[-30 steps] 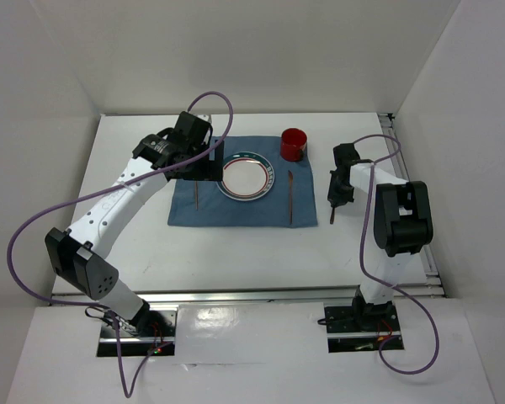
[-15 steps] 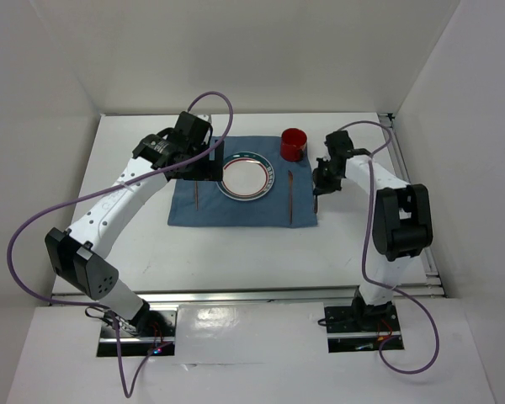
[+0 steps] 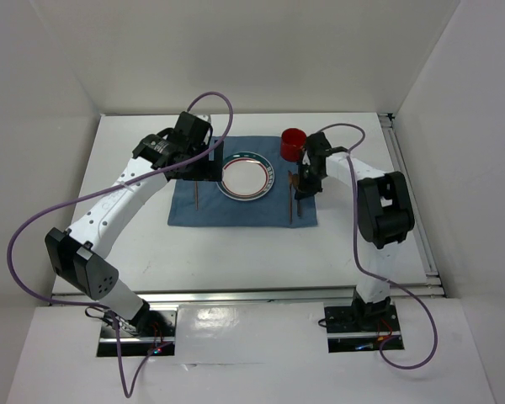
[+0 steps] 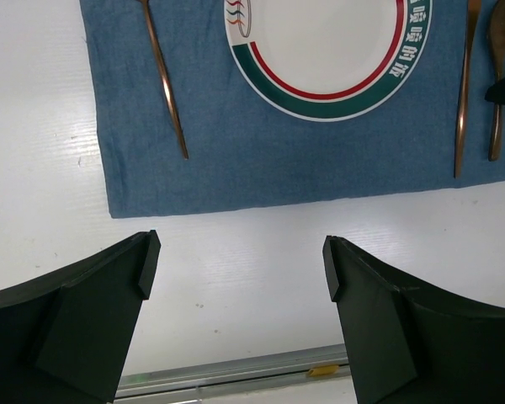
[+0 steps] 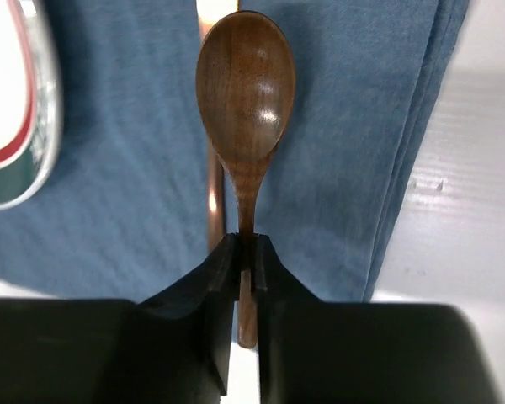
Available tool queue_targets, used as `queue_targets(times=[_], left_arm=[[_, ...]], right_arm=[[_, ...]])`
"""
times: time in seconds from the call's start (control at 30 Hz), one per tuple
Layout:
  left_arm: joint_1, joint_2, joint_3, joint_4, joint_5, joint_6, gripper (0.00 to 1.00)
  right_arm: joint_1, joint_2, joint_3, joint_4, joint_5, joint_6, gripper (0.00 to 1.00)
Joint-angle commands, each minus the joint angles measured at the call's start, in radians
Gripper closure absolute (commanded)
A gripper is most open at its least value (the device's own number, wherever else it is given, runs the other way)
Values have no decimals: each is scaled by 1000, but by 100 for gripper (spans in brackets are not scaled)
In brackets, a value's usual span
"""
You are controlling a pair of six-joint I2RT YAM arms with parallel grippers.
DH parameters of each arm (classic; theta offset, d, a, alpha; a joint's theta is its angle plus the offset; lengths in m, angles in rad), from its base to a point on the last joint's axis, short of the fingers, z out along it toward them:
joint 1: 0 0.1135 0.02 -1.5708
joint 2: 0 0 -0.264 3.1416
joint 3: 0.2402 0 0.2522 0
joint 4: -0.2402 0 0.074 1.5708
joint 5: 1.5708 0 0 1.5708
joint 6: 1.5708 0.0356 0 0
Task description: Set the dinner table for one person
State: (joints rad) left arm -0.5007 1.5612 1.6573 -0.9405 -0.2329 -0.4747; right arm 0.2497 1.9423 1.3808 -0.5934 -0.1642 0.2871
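Note:
The white dinner table [image 3: 135, 252] holds a blue cloth mat [image 3: 236, 210] with a white plate [image 3: 247, 177] rimmed in red and green. A copper fork [image 3: 197, 195] lies left of the plate and a copper knife [image 3: 289, 202] right of it. A red cup [image 3: 293, 144] stands at the mat's far right corner. My right gripper [image 5: 246, 252] is shut on the handle of a wooden spoon [image 5: 246, 93], held over the mat's right strip just right of the knife [image 5: 215, 202]. My left gripper [image 4: 240, 265] is open and empty, above the table by the mat's left part.
Aluminium rails run along the table's near edge [image 3: 261, 295] and right edge [image 3: 412, 202]. White walls close in the back and sides. The left arm's purple cable [image 3: 219, 105] loops over the far left of the mat.
My right gripper has moved left with the spoon, from the bare table right of the mat to over the mat beside the knife. The left arm has not moved.

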Motion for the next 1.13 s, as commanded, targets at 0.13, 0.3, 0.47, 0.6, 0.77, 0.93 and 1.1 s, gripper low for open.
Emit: queue_targets(times=[0.13, 0.3, 0.47, 0.6, 0.77, 0.93, 1.1], left_arm=[[-2, -43, 36, -11, -26, 1, 2], [-2, -43, 47, -11, -26, 1, 2], [-2, -43, 76, -20, -45, 1, 2], [-2, -70, 76, 12, -55, 1, 2], [-2, -108, 45, 63, -66, 21, 2], [-2, -127, 36, 88, -95, 31, 2], [-2, -145, 36, 106, -95, 31, 2]], right_arm=[[40, -19, 73, -11, 58, 21, 46], [40, -132, 83, -43, 143, 30, 19], [-15, -282, 92, -80, 283, 72, 3], [-53, -443, 38, -80, 397, 90, 0], [-72, -577, -16, -105, 529, 100, 0], [-81, -709, -75, -157, 575, 100, 0], [-81, -799, -123, -167, 603, 80, 0]])
